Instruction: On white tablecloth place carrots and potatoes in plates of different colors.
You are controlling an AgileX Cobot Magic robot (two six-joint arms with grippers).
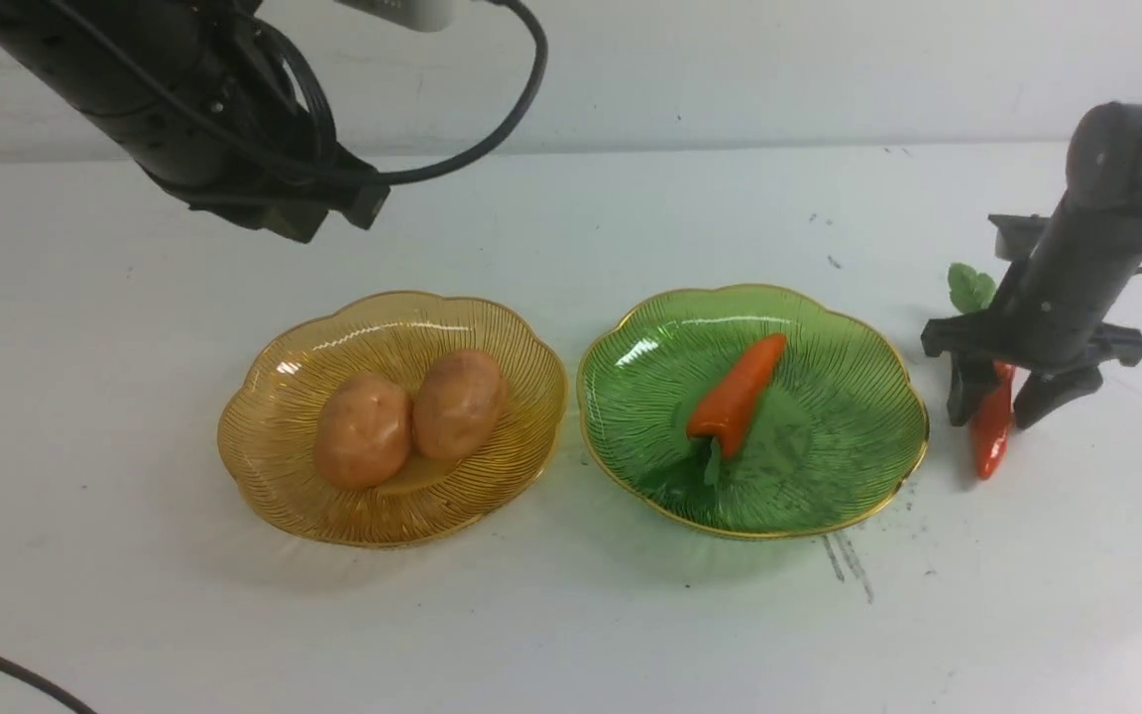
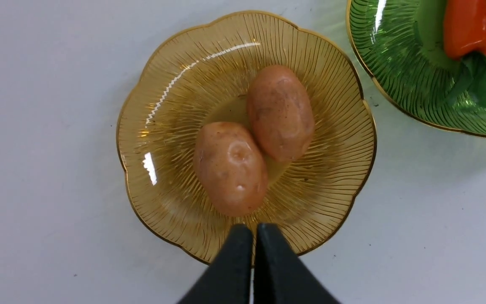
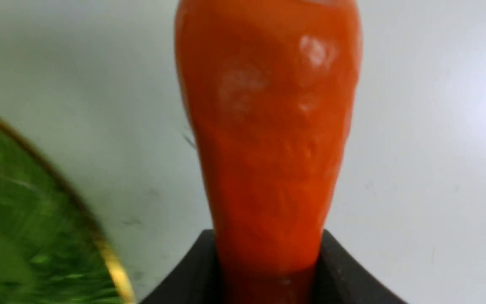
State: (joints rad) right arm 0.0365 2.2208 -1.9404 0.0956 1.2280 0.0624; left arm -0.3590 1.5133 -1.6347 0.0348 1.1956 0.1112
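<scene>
Amber plate [image 1: 274, 486] holds two potatoes [image 1: 363, 429]; green plate [image 1: 849, 436], one carrot [image 1: 736, 395].

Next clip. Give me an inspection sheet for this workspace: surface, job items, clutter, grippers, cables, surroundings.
Surface: white tablecloth, dark scuff marks near the green plate.
Job's things: left potato touching right potato in the amber plate; first carrot in the green plate; second carrot outside it, over the cloth.
Clutter: nothing seen.
Grippers: left gripper shut, empty, above the amber plate; right gripper holds the second carrot.
Cables: black cable looping off the left arm; another cable at the near left corner.
Surroundings: plain pale wall.
</scene>
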